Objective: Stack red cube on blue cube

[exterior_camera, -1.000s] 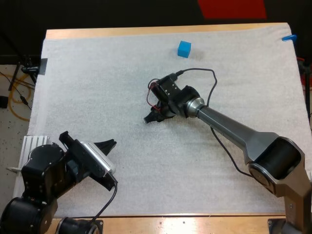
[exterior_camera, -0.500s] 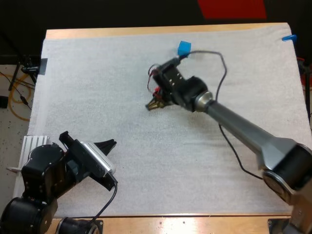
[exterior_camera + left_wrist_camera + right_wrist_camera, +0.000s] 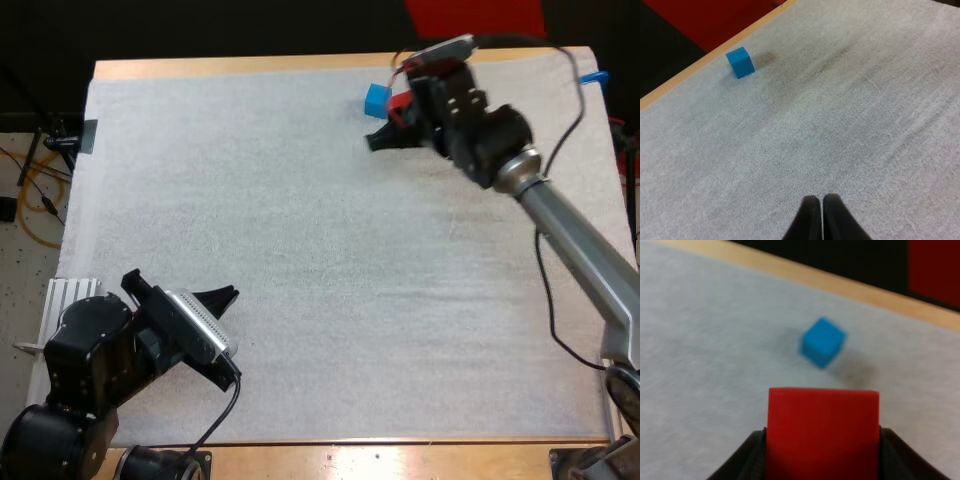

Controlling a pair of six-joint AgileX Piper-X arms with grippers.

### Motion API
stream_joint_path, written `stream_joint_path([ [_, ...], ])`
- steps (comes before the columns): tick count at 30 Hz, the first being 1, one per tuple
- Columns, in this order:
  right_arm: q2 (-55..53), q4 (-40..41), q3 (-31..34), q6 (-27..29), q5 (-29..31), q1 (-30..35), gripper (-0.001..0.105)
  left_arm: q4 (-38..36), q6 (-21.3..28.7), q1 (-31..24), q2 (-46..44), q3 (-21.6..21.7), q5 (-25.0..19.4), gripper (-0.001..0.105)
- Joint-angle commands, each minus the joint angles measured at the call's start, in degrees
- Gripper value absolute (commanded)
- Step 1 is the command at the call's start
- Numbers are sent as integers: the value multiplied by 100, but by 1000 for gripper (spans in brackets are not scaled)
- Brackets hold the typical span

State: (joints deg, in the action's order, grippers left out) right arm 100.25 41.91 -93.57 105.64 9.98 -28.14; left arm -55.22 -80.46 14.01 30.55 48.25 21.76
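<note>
1. Red cube (image 3: 822, 432) sits between the right jaws, which are clamped on it from both sides; its top face shows broad and flat between the two black fingers.
2. Blue cube (image 3: 822, 348) lies on the white mat (image 3: 300, 250) well below the right jaws' tips, turned so a corner faces them, with a strip of mat between it and the red cube.
3. From the high view, the right jaws appear beside the blue cube, close to the far wooden edge of the tabletop (image 3: 250, 65); the red cube is not on the blue one.
4. Left jaws are together, fingertips touching, with nothing held.
5. Bare mat lies under and ahead of the left jaws; the blue cube is well apart from them, far ahead by the tabletop's far edge.
</note>
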Motion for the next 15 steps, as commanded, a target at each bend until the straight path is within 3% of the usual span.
stream_joint_path([
  [1, -81, -138, -46, 262, -254, 234, 17, -10, -71, 27, -35, 6, 35, 0],
  [4, -80, -444, -46, 529, -734, 563, 17, -10, -71, 27, -35, 6, 35, 0],
  [9, -10, -712, -46, 1088, -802, 909, 17, -10, -71, 27, -35, 6, 35, 0],
  [15, 260, -836, -46, 1753, -1445, 1306, 17, -10, -71, 27, -35, 6, 35, 0],
])
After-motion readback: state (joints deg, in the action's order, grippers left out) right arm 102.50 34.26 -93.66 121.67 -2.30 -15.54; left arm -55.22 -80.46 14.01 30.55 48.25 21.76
